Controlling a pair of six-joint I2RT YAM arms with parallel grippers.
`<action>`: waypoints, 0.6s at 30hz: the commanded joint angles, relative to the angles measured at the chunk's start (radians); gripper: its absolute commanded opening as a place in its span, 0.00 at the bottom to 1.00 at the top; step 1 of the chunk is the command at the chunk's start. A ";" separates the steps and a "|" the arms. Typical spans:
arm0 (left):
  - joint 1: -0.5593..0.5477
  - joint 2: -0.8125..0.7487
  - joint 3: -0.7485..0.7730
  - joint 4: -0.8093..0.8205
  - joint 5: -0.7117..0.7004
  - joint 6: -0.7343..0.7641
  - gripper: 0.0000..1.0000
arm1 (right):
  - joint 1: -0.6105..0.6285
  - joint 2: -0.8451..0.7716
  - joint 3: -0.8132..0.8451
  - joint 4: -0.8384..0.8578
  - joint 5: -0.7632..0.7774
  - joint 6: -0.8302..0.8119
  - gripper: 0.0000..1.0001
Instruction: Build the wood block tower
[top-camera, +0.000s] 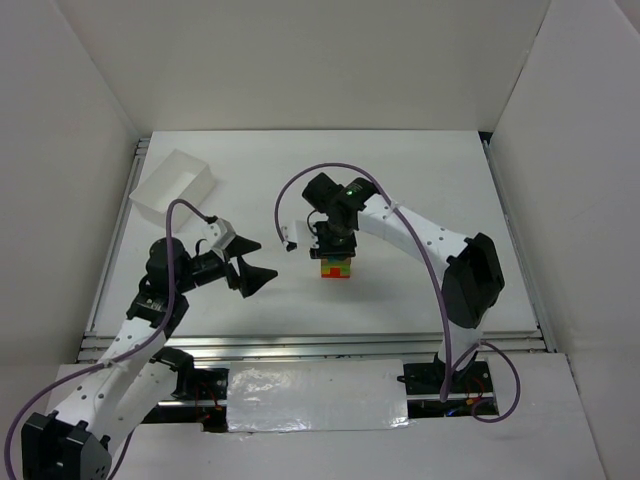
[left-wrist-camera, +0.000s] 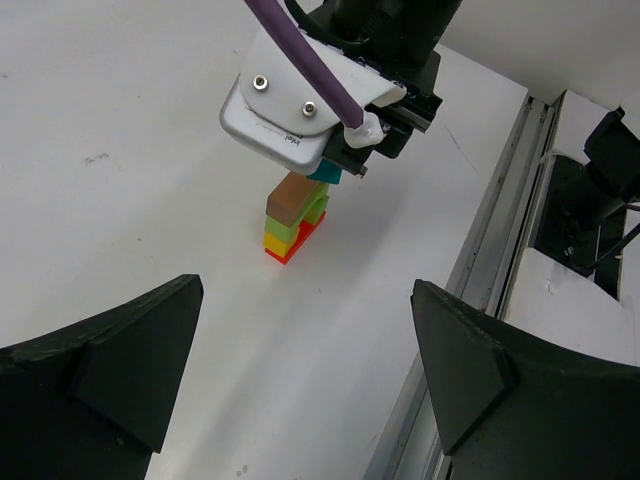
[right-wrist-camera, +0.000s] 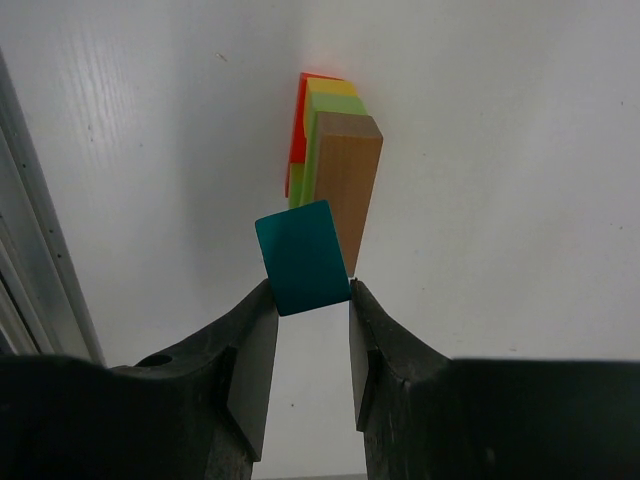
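**Placing the cap piece.** The wood block tower (top-camera: 336, 268) stands on the white table (top-camera: 420, 180), in the open middle ground. From the base up it shows red, yellow and green layers, and a plain brown block (right-wrist-camera: 348, 190) lies across the whole top.

The right gripper (right-wrist-camera: 308, 300) hangs directly over the tower. Its jaws are drawn narrow and pinch a teal block (right-wrist-camera: 302, 257) by two opposite flat faces. In the right wrist view the block sits slightly skewed between the pads, just beside the brown block's near end. Whether it already touches the tower cannot be told.

The left gripper (top-camera: 245, 268) waits to the left of the tower, well apart from it, with its jaws spread wide and nothing between them. A white box (top-camera: 175, 185) lies farther off on that side, beyond the left gripper.

**Handling.**
- **Weight and stiffness:** The pieces appear to be small, rigid, painted wood, so they are probably light and will not deform under a firm pinch.
- **Surface:** The painted faces are probably smooth, so a piece may twist or slide in the pads, as the skew of the teal block suggests.
- **Stability:** The stack is loose and narrow, and a sideways nudge would likely shift or topple it.
- **Where to hold:** The sound grip is across parallel flat sides, near the piece's middle, leaving its underside free to seat.
- **Release:** The piece is best let go only once it rests squarely, with the fingers then drawn straight up, clear of the brown block.
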 joint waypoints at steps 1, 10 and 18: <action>-0.005 0.011 0.021 0.049 0.022 0.030 0.99 | 0.001 0.022 0.000 -0.023 -0.029 -0.003 0.31; -0.003 0.032 0.031 0.037 -0.002 0.045 0.99 | -0.001 0.056 0.006 0.059 0.085 0.133 0.32; -0.003 0.034 0.037 0.026 -0.002 0.046 0.99 | 0.002 0.067 0.014 0.079 0.131 0.161 0.32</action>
